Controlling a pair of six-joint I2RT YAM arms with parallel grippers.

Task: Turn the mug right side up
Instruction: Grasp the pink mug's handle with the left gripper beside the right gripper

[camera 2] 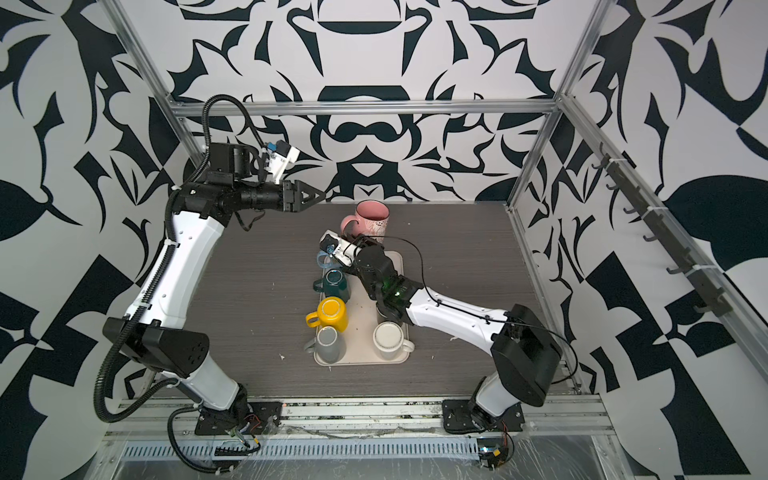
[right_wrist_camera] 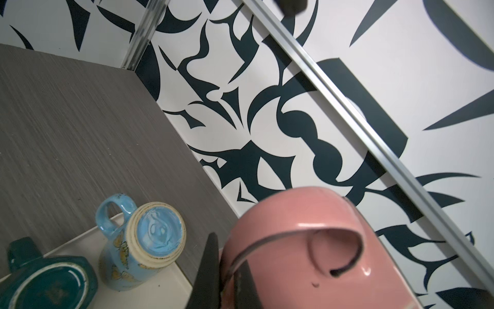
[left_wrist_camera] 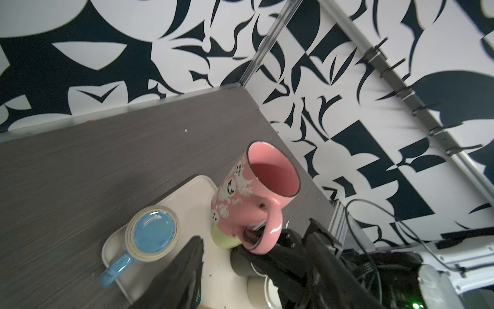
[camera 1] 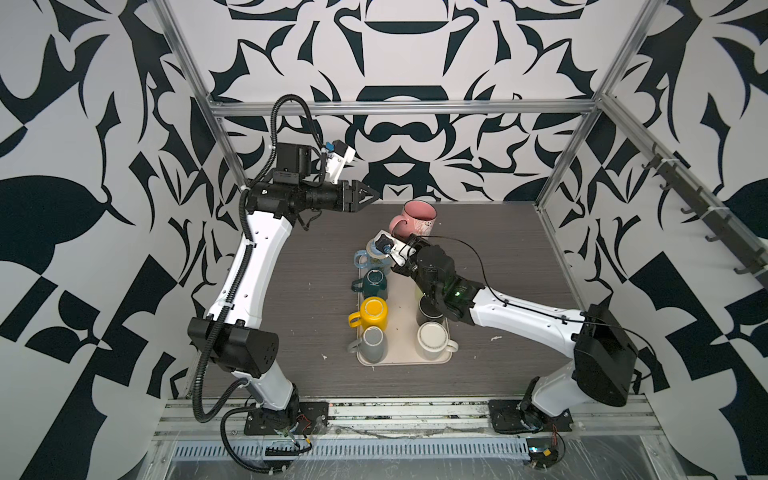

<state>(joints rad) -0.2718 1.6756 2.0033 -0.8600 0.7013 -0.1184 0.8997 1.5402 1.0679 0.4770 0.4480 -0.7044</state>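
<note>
- Pink mug point(camera 1: 415, 218) point(camera 2: 368, 218): mouth up, a bit tilted, handle twd the left. You see it past the far end of the tray point(camera 1: 399, 359) in both top views.
- L wrist view: pink mug point(left_wrist_camera: 254, 192) looks lifted, its base in front of a pale green mug point(left_wrist_camera: 226, 238) that stands on the tray point(left_wrist_camera: 187, 192). Can't tell if the two touch.
- R gripper point(right_wrist_camera: 224, 264): clamped on the pink mug's handle. A dark finger point(left_wrist_camera: 252, 235) goes through the handle loop, w/ the pink body point(right_wrist_camera: 307, 240) right against the claw.
- L gripper point(camera 1: 368, 194) point(camera 2: 311, 195): up in the air at the far left, pointing twd the pink mug but well apart from it. Fingers point(left_wrist_camera: 189, 267) stand apart, nothing btwn them.
- Blue mug point(camera 1: 370, 257) point(right_wrist_camera: 141, 240): base up at the tray's far-left corner, just beside the R wrist cam in a top view.
- Teal mug point(camera 1: 374, 282) point(right_wrist_camera: 48, 283): base up, next one nearer you in the left row.
- Yellow mug point(camera 1: 374, 311), then grey mug point(camera 1: 373, 343): same left row, handles out to the left.
- White mug point(camera 1: 432, 338): near-right corner of the tray. A black mug point(camera 1: 430, 311) behind it sits partly under the R arm.
- Tray lies mid-table point(camera 1: 291, 291), both arm bases at the near edge.
</note>
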